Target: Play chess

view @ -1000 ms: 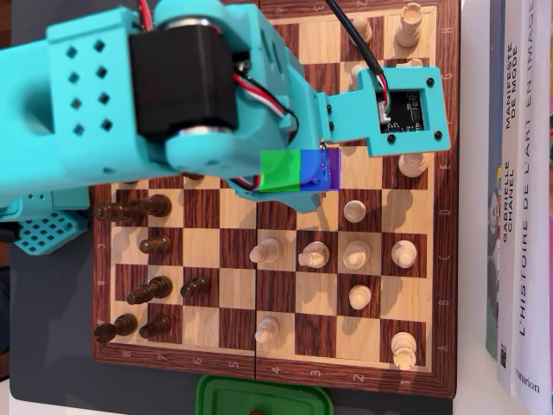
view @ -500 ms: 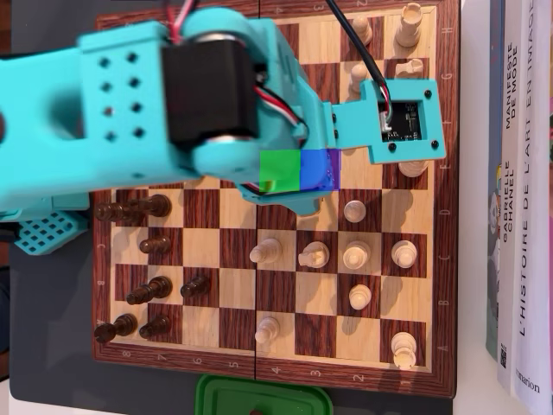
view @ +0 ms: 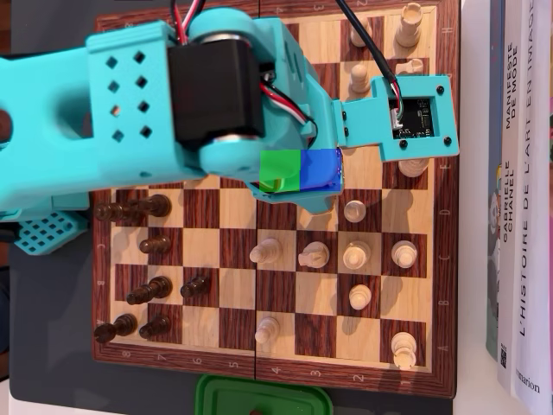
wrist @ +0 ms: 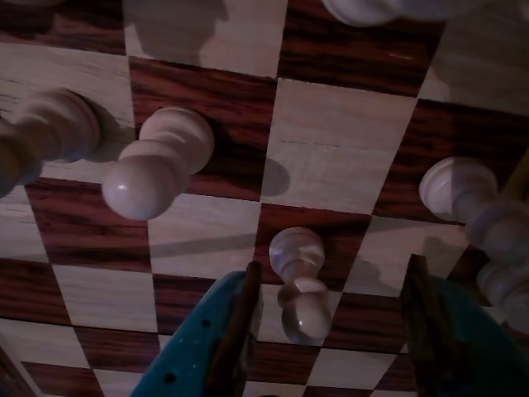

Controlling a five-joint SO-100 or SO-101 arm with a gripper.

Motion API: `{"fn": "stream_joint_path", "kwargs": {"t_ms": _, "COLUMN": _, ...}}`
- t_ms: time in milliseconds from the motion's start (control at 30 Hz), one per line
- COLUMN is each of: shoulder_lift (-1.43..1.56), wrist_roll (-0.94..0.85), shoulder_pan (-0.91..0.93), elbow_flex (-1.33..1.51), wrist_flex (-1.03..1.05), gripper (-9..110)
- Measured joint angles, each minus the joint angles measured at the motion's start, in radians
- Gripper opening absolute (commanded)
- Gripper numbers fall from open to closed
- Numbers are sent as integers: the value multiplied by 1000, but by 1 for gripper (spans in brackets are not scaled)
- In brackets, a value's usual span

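A small white pawn stands on the chessboard, right between the two teal fingers of the gripper in the wrist view. The fingers are partly open and do not touch it — the hand holds nothing. A bigger white pawn stands up and to the left in that view, and more white pieces stand at the right edge.

From above, the teal arm covers the top half of the board. White pieces stand on the right side and dark pieces on the left. Books lie beside the board on the right — a green box sits below it.
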Motion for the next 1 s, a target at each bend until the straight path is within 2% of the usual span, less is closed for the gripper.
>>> {"fn": "stream_joint_path", "kwargs": {"t_ms": 367, "shoulder_lift": 0, "wrist_roll": 0, "shoulder_pan": 0, "elbow_flex": 0, "wrist_flex": 0, "gripper": 23}}
{"fn": "stream_joint_path", "kwargs": {"t_ms": 533, "shoulder_lift": 0, "wrist_roll": 0, "shoulder_pan": 0, "elbow_flex": 0, "wrist_flex": 0, "gripper": 17}}
{"fn": "stream_joint_path", "kwargs": {"t_ms": 1000, "shoulder_lift": 0, "wrist_roll": -15, "shoulder_pan": 17, "elbow_flex": 0, "wrist_flex": 34, "gripper": 17}}
